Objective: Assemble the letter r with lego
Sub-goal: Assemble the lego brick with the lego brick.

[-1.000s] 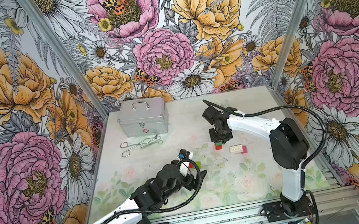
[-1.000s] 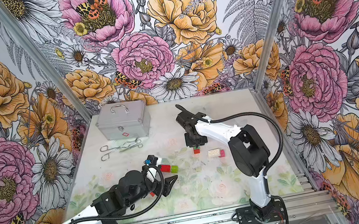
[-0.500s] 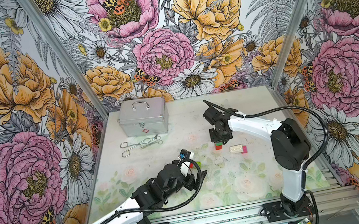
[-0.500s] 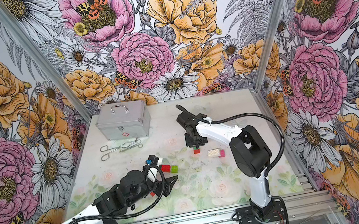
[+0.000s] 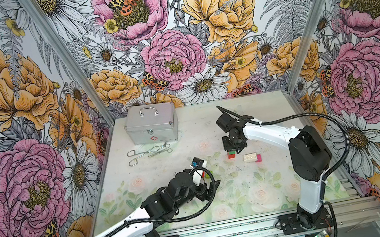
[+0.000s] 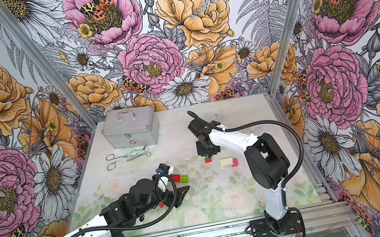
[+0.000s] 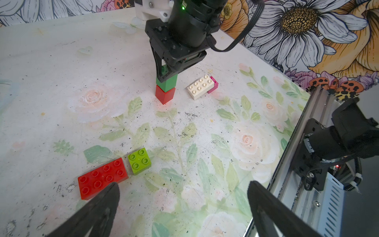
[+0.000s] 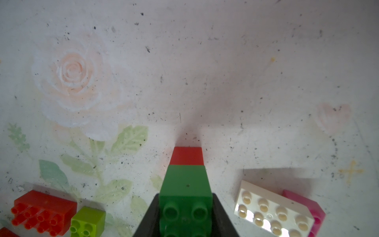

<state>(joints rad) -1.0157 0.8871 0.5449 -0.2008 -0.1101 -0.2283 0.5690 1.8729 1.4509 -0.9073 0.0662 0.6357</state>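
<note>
I had the right end effector (image 7: 166, 76) clamped on the dark green brick (image 7: 168, 83), upper-middle frame atop a red brick (image 7: 165, 96), and judged a straight square press best; left end effector (image 7: 182, 195) stood apart, empty.

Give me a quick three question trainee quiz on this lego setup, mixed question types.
1. Fill in: the left end effector is ___ and holds nothing.
2. True or false: the right end effector grips the dark green brick stacked on a small red brick.
3. Which brick lies against the white brick? A) dark green brick B) pink brick C) small red brick
Key: 1 open; 2 true; 3 B.
</note>
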